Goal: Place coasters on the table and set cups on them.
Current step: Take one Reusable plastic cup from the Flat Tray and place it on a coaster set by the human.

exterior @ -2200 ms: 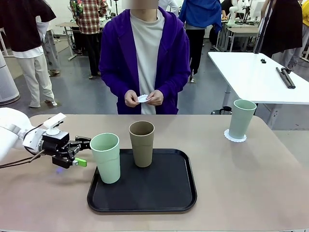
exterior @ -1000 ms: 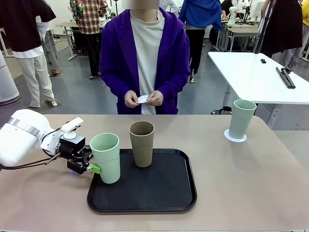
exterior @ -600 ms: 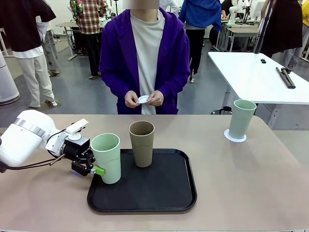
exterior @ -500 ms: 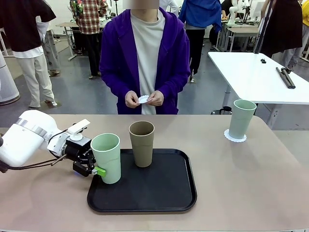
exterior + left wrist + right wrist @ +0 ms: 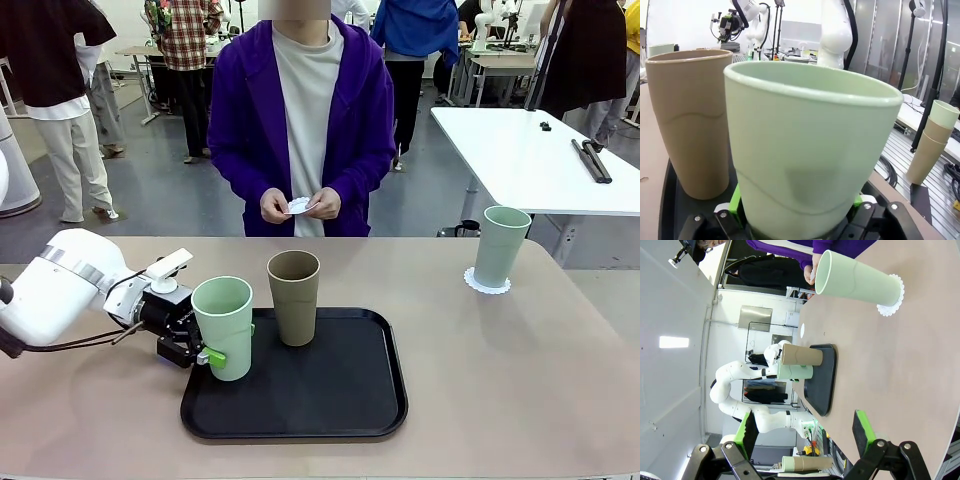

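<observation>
1. Beige-pink table [image 5: 500,380]: the far mint cup [image 5: 500,245] stands on a coaster [image 5: 487,283], so one pair is done.
2. Left gripper [image 5: 220,350] clamps the near mint cup [image 5: 222,320] on the black tray [image 5: 340,420] – the tan cup [image 5: 293,295] stands beside it, both lacking coasters.
3. Right gripper [image 5: 805,440]: jaws wide, empty.
4. Person's hands [image 5: 300,205] hold a spare coaster [image 5: 296,204]; no legible writing.

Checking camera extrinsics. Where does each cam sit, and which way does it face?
Front: fixed between the arms, facing the person across the table; left arm enters picture-left, left gripper around the near mint cup on the tray.
Left wrist: on that arm, looking along its pads at the same cup, brown cup beside.
Right wrist: rolled sideways, facing the far mint cup on its coaster; right gripper open at bottom.
Shared: front and right wrist both show tray, all three cups.
</observation>
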`<state>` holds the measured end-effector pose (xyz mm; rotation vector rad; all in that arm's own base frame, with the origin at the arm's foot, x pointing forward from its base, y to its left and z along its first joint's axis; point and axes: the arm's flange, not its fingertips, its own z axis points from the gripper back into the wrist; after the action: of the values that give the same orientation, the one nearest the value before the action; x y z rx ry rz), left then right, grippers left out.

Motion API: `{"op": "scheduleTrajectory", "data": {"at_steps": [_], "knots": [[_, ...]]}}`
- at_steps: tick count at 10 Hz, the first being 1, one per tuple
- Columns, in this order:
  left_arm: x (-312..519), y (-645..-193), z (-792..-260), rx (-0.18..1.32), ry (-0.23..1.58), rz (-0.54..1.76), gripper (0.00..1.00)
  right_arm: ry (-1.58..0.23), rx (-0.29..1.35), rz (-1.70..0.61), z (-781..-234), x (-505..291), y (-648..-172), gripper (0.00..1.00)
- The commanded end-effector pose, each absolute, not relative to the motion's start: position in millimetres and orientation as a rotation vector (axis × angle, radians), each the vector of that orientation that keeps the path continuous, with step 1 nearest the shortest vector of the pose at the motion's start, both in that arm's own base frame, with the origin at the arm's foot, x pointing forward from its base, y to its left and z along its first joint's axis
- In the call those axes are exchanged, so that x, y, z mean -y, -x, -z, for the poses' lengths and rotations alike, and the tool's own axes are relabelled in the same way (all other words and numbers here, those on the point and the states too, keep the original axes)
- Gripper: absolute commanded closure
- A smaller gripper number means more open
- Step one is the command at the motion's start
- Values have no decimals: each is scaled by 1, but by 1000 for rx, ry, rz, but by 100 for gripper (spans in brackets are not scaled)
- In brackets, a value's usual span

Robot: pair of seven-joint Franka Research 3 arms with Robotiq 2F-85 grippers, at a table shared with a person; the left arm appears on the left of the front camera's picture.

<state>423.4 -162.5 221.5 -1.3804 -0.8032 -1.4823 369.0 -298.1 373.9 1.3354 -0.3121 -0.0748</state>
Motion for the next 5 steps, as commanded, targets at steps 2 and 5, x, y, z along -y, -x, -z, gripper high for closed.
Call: {"op": "scheduleTrajectory", "data": {"at_steps": [2, 5], "knots": [[167, -423, -220, 851, 1366, 1512, 100, -1346, 317, 75, -375, 297, -369, 0], [153, -414, -261, 924, 1307, 1466, 100, -1346, 317, 75, -375, 297, -369, 0]]}}
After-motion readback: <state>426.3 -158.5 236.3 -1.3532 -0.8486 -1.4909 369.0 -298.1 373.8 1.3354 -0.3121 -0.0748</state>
